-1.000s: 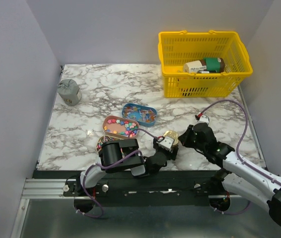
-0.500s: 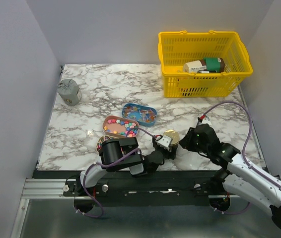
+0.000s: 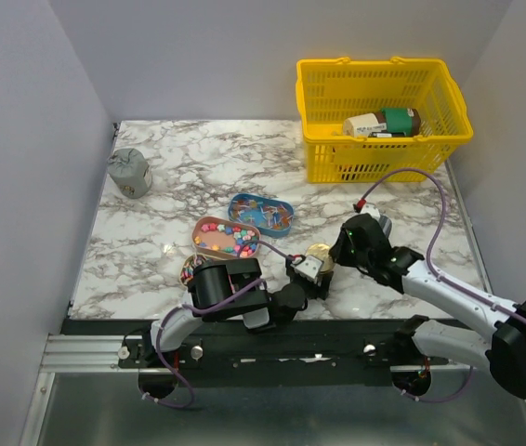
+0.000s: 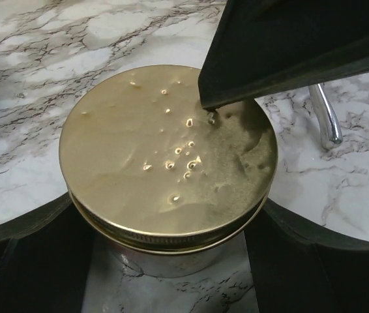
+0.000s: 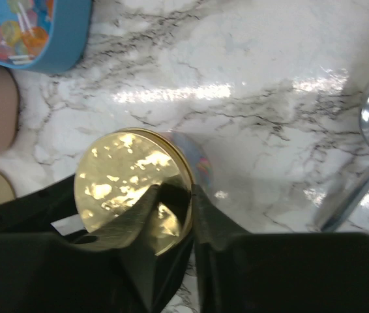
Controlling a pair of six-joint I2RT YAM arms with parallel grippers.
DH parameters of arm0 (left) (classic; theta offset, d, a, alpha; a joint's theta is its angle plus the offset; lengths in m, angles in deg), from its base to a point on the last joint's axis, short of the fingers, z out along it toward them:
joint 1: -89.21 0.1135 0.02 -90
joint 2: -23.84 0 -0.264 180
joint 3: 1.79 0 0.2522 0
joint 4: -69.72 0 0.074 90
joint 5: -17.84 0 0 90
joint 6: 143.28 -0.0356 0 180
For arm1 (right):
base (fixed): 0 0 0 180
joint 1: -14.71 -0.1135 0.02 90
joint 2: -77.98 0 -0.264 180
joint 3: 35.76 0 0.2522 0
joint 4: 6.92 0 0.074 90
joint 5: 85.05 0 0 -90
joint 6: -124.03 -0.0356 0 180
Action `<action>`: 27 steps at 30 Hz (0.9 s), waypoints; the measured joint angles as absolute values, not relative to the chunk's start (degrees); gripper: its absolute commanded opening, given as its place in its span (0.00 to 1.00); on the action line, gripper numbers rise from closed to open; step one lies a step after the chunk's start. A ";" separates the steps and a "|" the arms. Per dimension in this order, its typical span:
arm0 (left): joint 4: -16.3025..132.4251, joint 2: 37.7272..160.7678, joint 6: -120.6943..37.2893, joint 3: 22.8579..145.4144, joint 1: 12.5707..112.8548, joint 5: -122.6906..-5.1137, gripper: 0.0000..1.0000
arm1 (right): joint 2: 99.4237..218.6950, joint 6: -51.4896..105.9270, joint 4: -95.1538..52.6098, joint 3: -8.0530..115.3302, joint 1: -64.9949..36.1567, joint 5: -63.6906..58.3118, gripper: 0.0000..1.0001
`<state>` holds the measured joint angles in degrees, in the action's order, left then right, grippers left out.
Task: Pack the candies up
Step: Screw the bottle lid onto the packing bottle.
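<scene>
The candies lie in an open pink tin [image 3: 228, 239] and an open blue tin [image 3: 261, 214]; the blue tin's corner shows in the right wrist view [image 5: 21, 29]. A small gold-lidded jar [image 3: 319, 255] stands near the front edge. My left gripper [image 3: 310, 271] is shut on the jar's body, a finger on each side [image 4: 28, 261]. My right gripper [image 3: 339, 248] is closing on the rim of the gold lid [image 5: 129, 186], with one finger on top [image 5: 139, 222] and one outside. Coloured candies show through the jar's glass [image 5: 204, 166].
A silver scoop lies right of the jar [image 5: 367, 137], and its handle shows in the left wrist view [image 4: 326, 120]. A yellow basket [image 3: 374, 63] with packages stands at the back right. A grey pouch [image 3: 129, 173] is at the back left.
My right gripper has moved only slightly, at the edge of the jar's lid. The left gripper and the jar have stayed put.
</scene>
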<state>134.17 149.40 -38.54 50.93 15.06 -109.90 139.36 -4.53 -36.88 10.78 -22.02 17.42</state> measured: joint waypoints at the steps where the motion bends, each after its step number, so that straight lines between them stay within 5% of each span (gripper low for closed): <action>1: 134.28 149.49 -38.56 50.97 15.02 -109.96 0.63 | 139.76 -3.92 -36.23 10.93 -21.98 17.53 0.23; 18: 134.00 150.19 -38.65 52.00 14.52 -111.84 0.63 | 138.05 -2.59 -26.48 5.95 -20.23 15.91 0.01; 27: 131.90 150.19 -38.06 53.40 14.60 -113.22 0.63 | 124.92 -4.21 -30.68 -0.74 -20.08 10.91 0.01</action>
